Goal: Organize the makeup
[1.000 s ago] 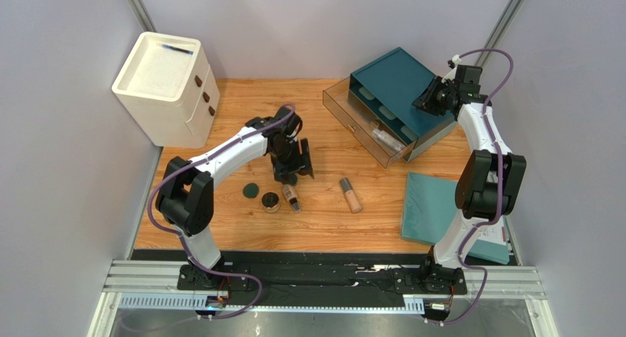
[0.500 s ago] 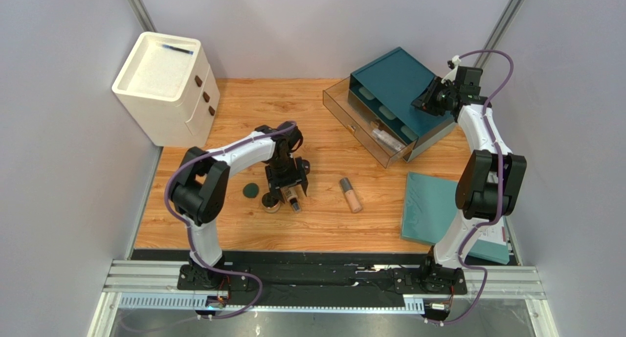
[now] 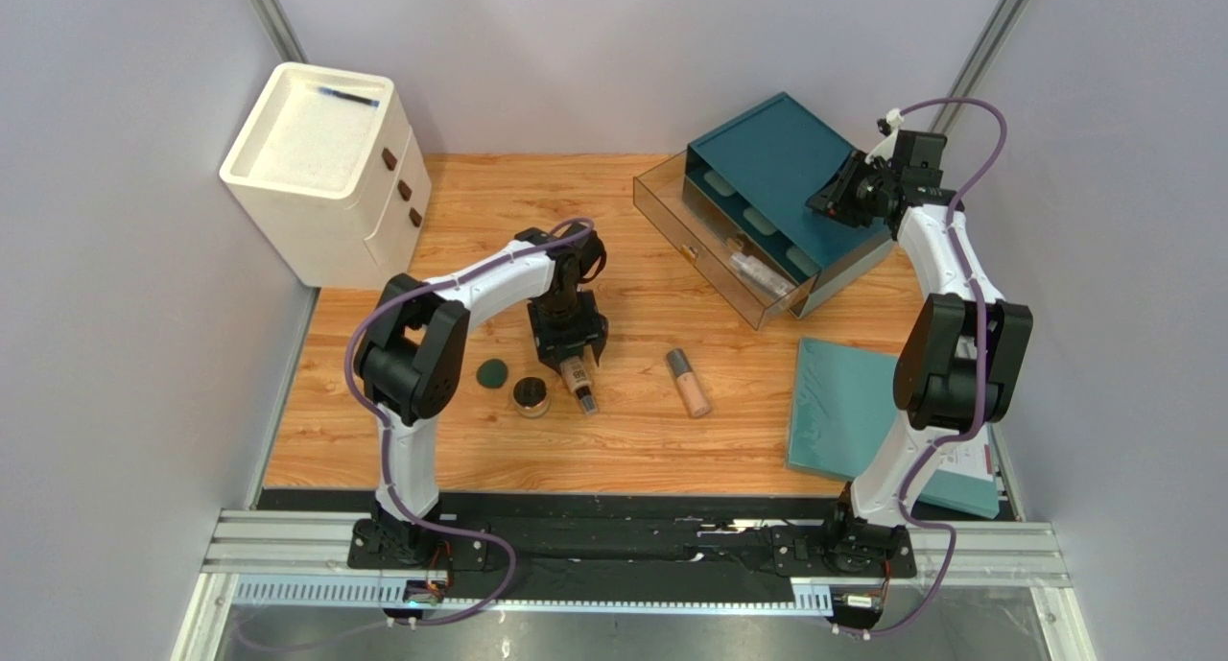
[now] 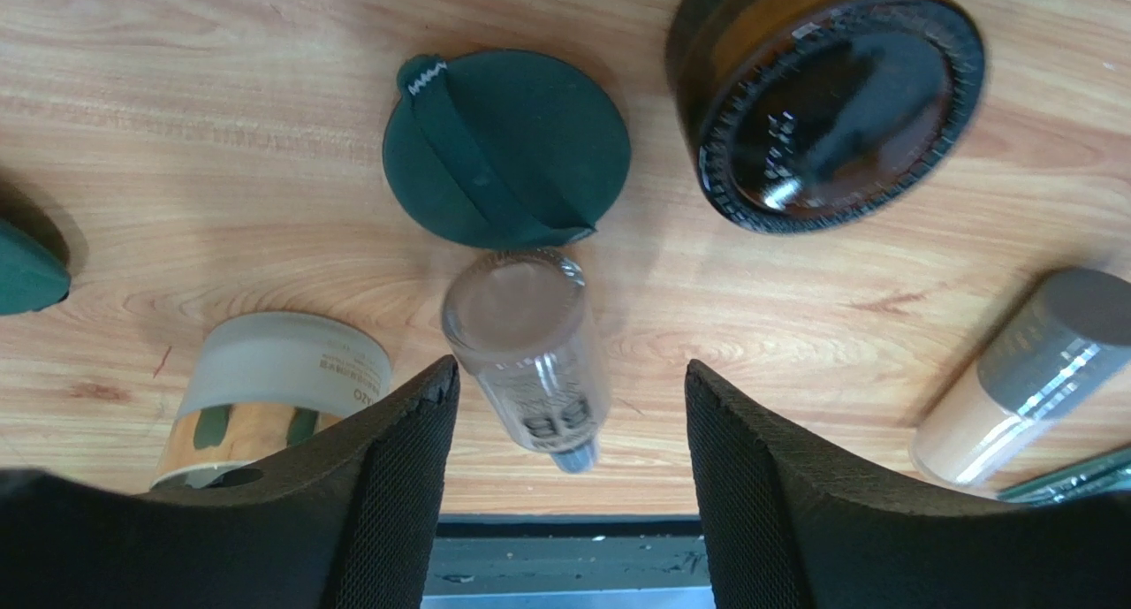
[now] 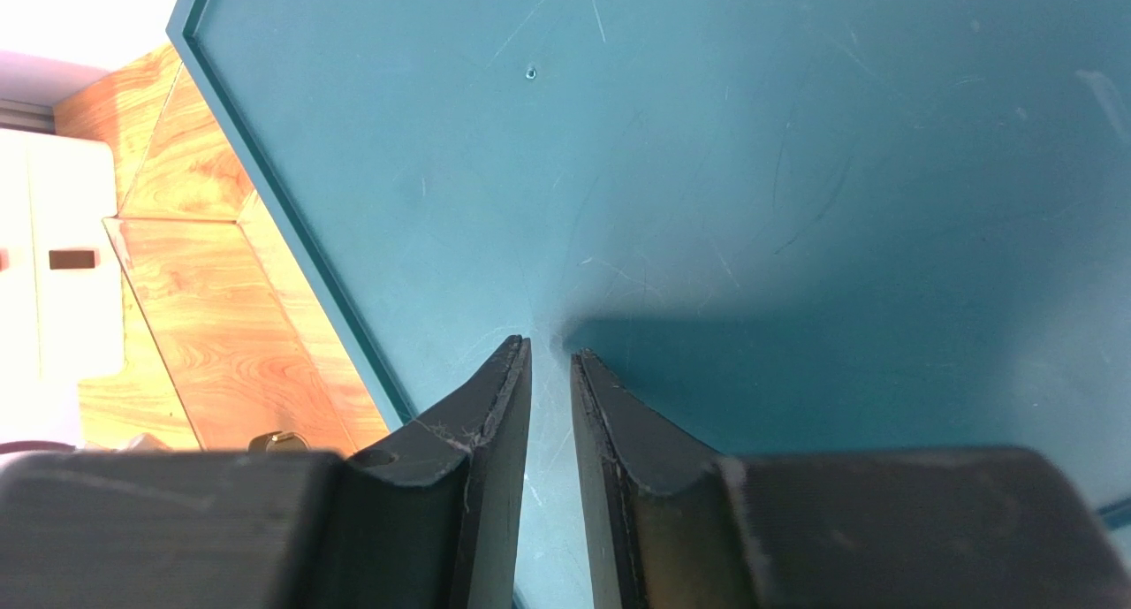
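Your left jaws sit open around the bottle (image 4: 525, 357), right jaws barely parted, empty. Squeeze off-centre and it could roll into the jar (image 4: 279, 371).

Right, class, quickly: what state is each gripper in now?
Left gripper: open, jaws astride the bottle.
Right gripper: slightly open, empty, over the teal box.

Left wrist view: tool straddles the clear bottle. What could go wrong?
1. The clear bottle lies on its side, off-centre in the open left tool; it may roll or squirt out on closing.
2. The labelled jar sits beside one finger and could get shoved.
3. The green disc lies right at the bottle's end; it may drag.
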